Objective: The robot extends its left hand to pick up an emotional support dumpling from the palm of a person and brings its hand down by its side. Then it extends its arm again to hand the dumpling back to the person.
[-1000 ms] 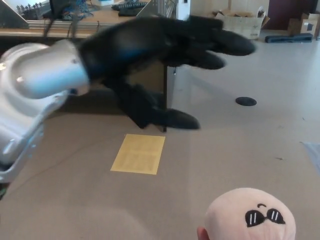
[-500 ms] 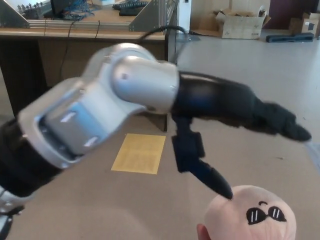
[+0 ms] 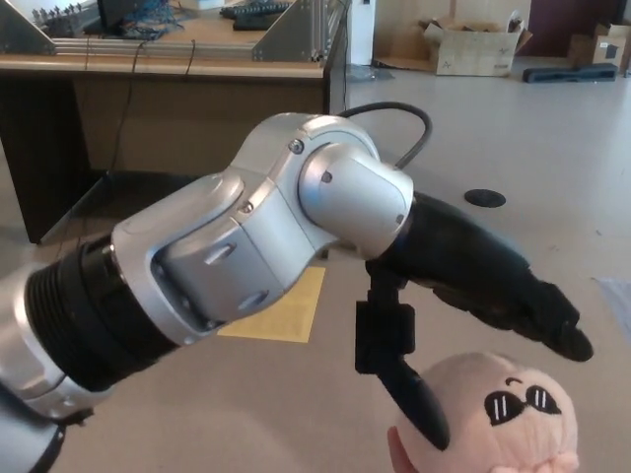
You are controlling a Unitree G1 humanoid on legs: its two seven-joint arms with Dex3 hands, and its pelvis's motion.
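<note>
Robot hand (image 3: 463,325) spread over the dumpling (image 3: 488,414), thumb at its left side, fingers above it. We risk nudging it off the person's palm if we close off-centre

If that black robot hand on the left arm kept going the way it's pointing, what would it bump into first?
Most likely the pink dumpling plush: the left robot hand reaches down and forward, its thumb already at the plush's side and its fingers just above it. Depth is hard to judge.
</note>
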